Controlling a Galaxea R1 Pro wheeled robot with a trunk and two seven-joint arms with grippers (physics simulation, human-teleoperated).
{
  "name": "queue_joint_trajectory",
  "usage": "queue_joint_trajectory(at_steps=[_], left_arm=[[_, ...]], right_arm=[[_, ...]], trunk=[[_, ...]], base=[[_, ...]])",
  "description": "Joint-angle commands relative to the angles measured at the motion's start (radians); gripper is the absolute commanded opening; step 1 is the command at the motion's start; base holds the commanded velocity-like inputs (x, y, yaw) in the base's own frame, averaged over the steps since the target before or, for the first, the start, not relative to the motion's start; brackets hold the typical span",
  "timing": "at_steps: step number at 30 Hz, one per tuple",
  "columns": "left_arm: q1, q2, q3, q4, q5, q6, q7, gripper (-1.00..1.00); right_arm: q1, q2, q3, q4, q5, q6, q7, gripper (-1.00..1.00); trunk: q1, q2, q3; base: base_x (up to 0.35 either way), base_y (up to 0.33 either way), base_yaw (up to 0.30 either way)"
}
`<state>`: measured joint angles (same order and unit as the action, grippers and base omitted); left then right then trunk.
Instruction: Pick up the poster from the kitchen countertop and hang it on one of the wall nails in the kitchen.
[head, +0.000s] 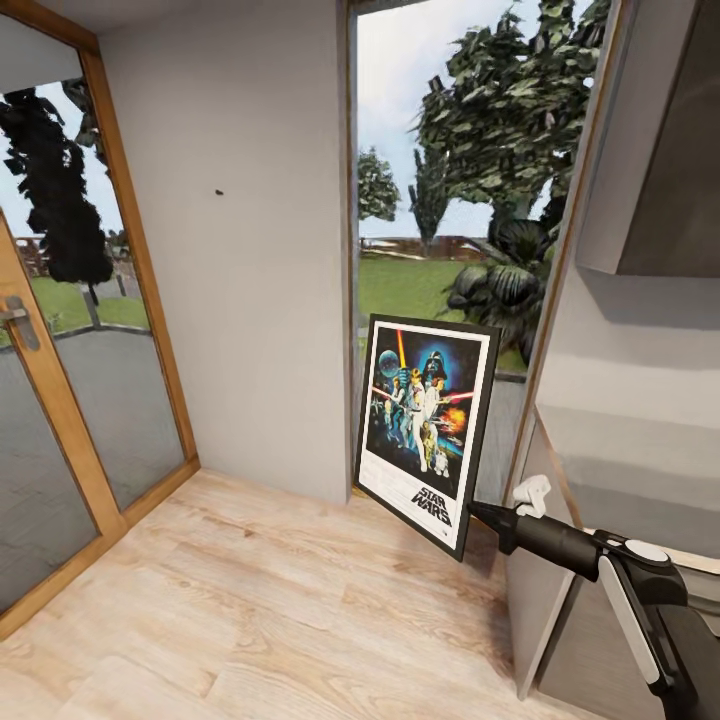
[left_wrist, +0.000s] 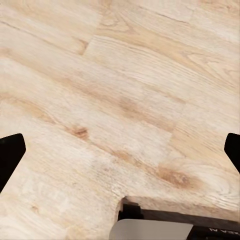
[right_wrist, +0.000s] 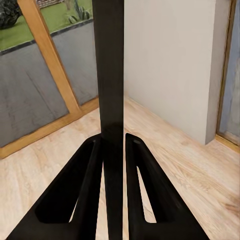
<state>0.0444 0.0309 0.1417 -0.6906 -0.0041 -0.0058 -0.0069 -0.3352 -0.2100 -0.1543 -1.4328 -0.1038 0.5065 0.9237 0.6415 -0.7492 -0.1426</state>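
A: Where is the poster (head: 425, 425) relative to the wall nail (head: 219, 190)?

B: Well below the nail and off toward the window side, clear of the pale grey wall panel (head: 240, 300), held in the air above the wooden floor (head: 250, 620). Off the countertop already.

A: Held how?

B: Pinched by the right gripper (head: 478, 513) at the lower corner farthest from the nail. Seen edge-on from the right wrist: black frame edge (right_wrist: 111, 75) sandwiched between the two fingers (right_wrist: 85, 190), closed on it with a thin gap showing beside the right finger. Left gripper (left_wrist: 120, 150) spread wide, fingertips at opposite sides of the wrist picture, nothing between them, only floorboards beyond.

A: Orientation of the poster?

B: Long axis roughly upright but tilted, top edge leaning away from the nail, bottom corner kicked out toward the arm. Printed face turned toward the robot, so back facing the window rather than the wall panel with the nail.

A: Likely trouble from here?

B: Probably three things. Single corner grip, far from the middle of the frame: could swing or pivot in the fingers during a lift. Long climb to the nail: top edge might strike the panel before reaching stud height. Tiny target too, and any hanging point on the back hidden from view, so easy to miss the nail and drop the frame on release.
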Motion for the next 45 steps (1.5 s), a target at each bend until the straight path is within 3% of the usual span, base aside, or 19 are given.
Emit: queue_joint_trajectory(at_steps=[1, 45], left_arm=[[0.000, 0.000, 0.001, -0.001, 0.000, -0.001, -0.001, 1.00], [0.000, 0.001, 0.002, -0.001, -0.001, -0.001, -0.001, 1.00]], right_arm=[[-0.001, 0.000, -0.001, 0.000, -0.010, 0.011, 0.003, -1.00], [-0.001, 0.000, 0.001, 0.000, -0.010, 0.011, 0.003, -1.00]], trunk=[[-0.004, 0.006, 0.002], [-0.172, 0.314, 0.140]], base=[[0.000, 0.000, 0.000], [0.000, 0.000, 0.000]])
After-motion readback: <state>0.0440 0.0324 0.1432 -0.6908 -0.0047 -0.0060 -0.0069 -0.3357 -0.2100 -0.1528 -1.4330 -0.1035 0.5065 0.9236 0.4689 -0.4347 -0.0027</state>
